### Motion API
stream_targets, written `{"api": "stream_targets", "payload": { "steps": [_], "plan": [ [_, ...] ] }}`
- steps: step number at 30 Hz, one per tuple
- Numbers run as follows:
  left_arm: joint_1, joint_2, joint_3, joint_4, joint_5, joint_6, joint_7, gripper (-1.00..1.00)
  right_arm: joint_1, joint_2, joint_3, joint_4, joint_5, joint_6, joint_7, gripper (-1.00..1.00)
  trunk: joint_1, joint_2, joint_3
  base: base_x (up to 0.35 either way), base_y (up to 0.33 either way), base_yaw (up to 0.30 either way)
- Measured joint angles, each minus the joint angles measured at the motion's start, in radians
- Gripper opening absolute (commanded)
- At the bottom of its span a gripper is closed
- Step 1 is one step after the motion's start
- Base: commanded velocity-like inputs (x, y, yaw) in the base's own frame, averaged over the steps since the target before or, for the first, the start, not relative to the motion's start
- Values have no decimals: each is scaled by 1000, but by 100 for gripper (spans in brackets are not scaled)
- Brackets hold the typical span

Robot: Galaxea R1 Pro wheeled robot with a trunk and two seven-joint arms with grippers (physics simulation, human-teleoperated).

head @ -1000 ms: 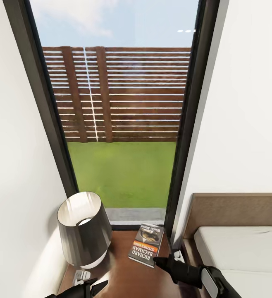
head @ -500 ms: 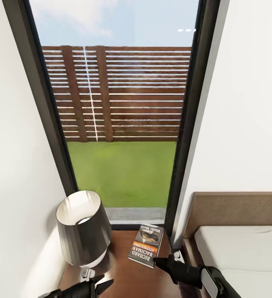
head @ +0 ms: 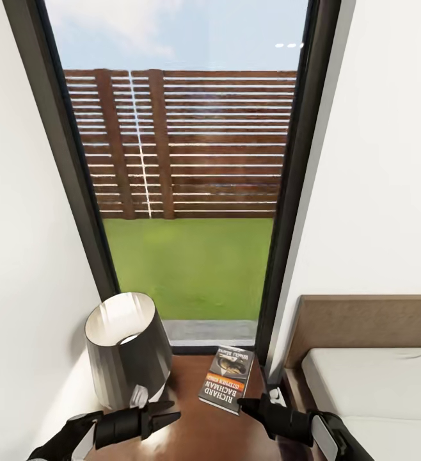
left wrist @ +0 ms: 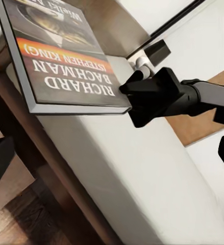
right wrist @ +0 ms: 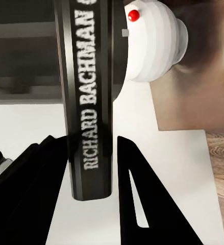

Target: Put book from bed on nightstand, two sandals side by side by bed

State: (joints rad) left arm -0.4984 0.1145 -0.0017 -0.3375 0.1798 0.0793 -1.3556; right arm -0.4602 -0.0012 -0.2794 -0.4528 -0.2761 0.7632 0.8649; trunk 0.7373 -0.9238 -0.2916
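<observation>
Right hand [head: 247, 404] is sitting at the book's [head: 227, 379] 5 o'clock corner, fingers straddling its spine, holding it. Book's still in the air, not on the nightstand [head: 191, 426] yet; sandals are still waiting.

Book [head: 227, 379] held in the air before window [head: 185, 192], lamp [head: 127, 349] to its left, bed [head: 370, 384] to its right, my right gripper [head: 244, 404] at book's near edge, my left gripper [head: 166, 416] before lamp.
</observation>
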Motion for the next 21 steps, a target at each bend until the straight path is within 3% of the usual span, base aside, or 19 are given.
{"api": "stream_targets", "payload": {
  "steps": [4, 10, 21],
  "plan": [
    [-3, -2, -4, -1, -1, 34, -2, 100, 0, 0, 0, 0, 0, 0, 0, -100, 15, -28, -13, 0, 0, 0],
    [-3, -7, -54, 5, -3, 41, -3, 100, 0, 1, 0, 0, 0, 0, 0, -100, 38, -70, -31, 0, 0, 0],
    [-1, -8, -59, 7, -4, 40, -5, 100, 0, 2, 0, 0, 1, 0, 0, -100, 81, -147, -66, 0, 0, 0]
  ]
}}
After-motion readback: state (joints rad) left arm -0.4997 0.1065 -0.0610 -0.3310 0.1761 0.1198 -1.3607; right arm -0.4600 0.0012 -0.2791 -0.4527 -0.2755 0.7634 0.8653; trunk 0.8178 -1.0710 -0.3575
